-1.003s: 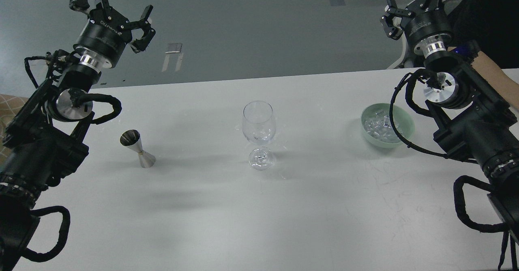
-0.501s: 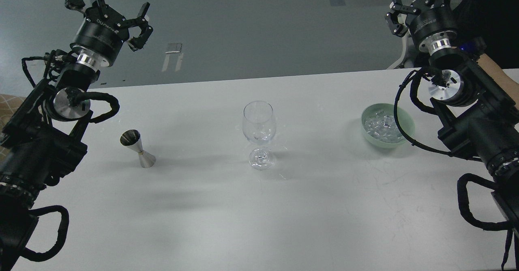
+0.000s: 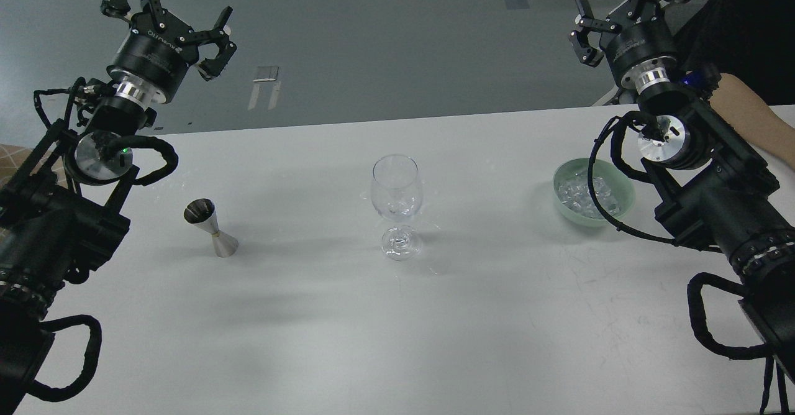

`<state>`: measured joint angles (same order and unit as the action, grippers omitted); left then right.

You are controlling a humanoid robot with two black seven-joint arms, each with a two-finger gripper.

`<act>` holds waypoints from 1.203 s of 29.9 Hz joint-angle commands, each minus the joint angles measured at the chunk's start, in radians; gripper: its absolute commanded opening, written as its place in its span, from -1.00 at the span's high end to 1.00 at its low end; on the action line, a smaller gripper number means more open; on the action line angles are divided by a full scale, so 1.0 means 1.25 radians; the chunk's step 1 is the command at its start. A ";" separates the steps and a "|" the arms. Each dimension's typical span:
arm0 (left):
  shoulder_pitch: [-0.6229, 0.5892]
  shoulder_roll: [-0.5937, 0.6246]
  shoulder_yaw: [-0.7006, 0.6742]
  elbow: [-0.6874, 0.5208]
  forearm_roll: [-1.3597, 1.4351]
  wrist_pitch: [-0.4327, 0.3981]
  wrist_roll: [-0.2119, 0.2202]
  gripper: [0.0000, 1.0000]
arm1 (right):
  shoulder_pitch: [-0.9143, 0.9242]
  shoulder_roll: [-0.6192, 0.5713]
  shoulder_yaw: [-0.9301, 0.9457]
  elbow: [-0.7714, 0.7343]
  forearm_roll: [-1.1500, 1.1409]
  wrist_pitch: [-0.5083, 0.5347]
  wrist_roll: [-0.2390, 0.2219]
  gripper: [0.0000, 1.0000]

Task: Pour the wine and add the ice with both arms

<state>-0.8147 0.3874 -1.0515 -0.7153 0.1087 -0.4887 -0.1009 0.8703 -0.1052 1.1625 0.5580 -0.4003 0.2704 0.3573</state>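
Left hand [image 3: 168, 14] raised beyond bench [image 3: 310, 328] far edge, fingers spread, empty. Right hand [image 3: 612, 5] also raised, fingers apart, empty. Ice [image 3: 581, 192]: small clear cubes glinting white, heaped in pale green bowl [image 3: 624, 200] just beside my right arm [image 3: 714, 204].

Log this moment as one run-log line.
left gripper: open, raised, empty | right gripper: open, raised, empty | wine glass: upright, looks empty | jigger: upright, untouched | ice: in green bowl
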 commanded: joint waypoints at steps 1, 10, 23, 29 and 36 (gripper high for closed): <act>0.001 0.002 -0.001 -0.008 -0.001 0.000 0.003 -0.98 | 0.000 0.002 -0.001 0.000 0.000 0.001 0.000 -1.00; 0.003 0.005 0.001 -0.038 -0.007 0.000 0.008 -0.97 | 0.001 0.001 -0.002 0.002 0.000 0.000 0.000 -1.00; 0.033 0.056 -0.002 -0.106 -0.070 0.003 0.082 -0.97 | 0.002 0.002 -0.002 0.002 0.000 0.000 0.000 -1.00; 0.034 0.067 -0.001 -0.116 -0.134 0.012 0.084 -0.97 | 0.003 0.001 -0.002 0.002 0.000 -0.002 0.000 -1.00; 0.082 0.134 -0.002 -0.238 -0.197 0.106 0.091 -0.97 | 0.000 -0.003 -0.002 0.003 0.000 -0.002 0.000 -1.00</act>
<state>-0.7408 0.5182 -1.0529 -0.9378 -0.0986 -0.4079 0.0076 0.8727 -0.1079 1.1596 0.5604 -0.4004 0.2691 0.3575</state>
